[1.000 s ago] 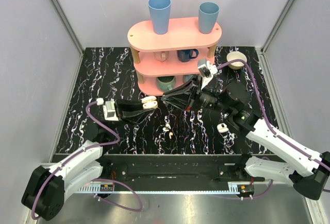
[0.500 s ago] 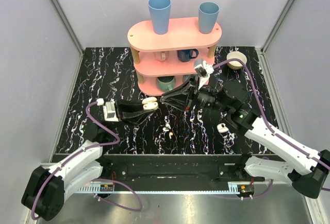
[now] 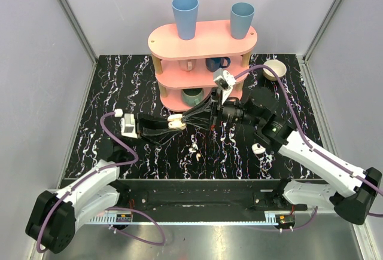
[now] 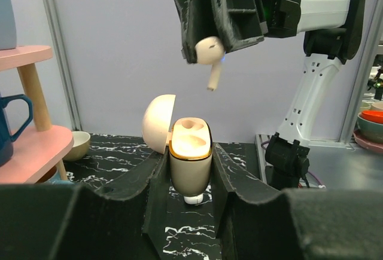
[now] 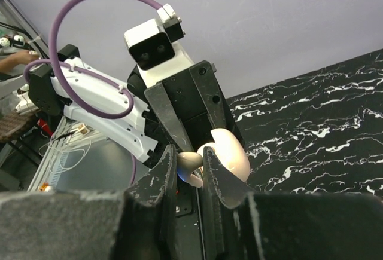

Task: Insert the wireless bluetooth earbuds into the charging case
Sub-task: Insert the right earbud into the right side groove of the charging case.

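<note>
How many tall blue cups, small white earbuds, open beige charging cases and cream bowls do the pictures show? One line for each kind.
Tall blue plastic cups: 2
Small white earbuds with stems: 2, one in the right gripper, one on the black table
Open beige charging case, in the left gripper: 1
Round cream bowl: 1
Total: 6

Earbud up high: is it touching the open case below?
Apart. Left wrist view shows bare wall between the earbud and the charging case below it.
</note>
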Available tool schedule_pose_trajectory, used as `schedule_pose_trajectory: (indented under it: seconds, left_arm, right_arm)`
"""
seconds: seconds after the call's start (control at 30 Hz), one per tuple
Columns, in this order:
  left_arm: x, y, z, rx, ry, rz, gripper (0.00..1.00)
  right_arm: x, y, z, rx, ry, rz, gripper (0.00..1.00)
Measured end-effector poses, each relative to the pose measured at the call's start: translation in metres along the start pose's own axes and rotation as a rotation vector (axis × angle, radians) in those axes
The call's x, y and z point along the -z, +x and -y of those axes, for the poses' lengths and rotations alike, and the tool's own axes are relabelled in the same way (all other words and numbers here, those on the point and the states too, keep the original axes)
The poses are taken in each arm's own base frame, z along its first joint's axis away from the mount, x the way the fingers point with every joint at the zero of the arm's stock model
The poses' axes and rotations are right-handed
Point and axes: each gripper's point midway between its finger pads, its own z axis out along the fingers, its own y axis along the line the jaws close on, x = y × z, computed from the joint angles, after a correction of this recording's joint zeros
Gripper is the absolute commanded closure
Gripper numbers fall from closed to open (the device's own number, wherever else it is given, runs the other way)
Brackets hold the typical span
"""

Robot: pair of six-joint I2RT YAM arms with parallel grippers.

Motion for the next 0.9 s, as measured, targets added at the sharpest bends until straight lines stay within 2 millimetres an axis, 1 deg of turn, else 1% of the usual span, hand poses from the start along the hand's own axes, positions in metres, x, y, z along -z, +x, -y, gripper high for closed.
schedule_pose_trajectory:
  seconds: [0.2, 0.33, 0.57, 0.9]
  left_arm:
    - [0.000, 0.001, 0.003, 0.019, 0.013, -0.007, 1.00]
    - [0.000, 0.001, 0.004, 0.022, 0.017, -0.010, 1.00]
    - [0.000, 0.002, 0.004, 0.029, 0.020, -0.013, 1.00]
    - [0.000, 0.007, 0.001, 0.044, 0.013, -0.025, 1.00]
  right_arm:
    - [-0.004, 0.013, 0.009, 0.014, 0.011, -0.061, 0.83]
    - [-0.003, 0.020, 0.013, 0.027, 0.026, -0.095, 0.83]
    - [-0.001, 0.020, 0.018, 0.062, 0.053, -0.115, 0.83]
    - [-0.004, 0.022, 0.021, 0.065, 0.056, -0.126, 0.83]
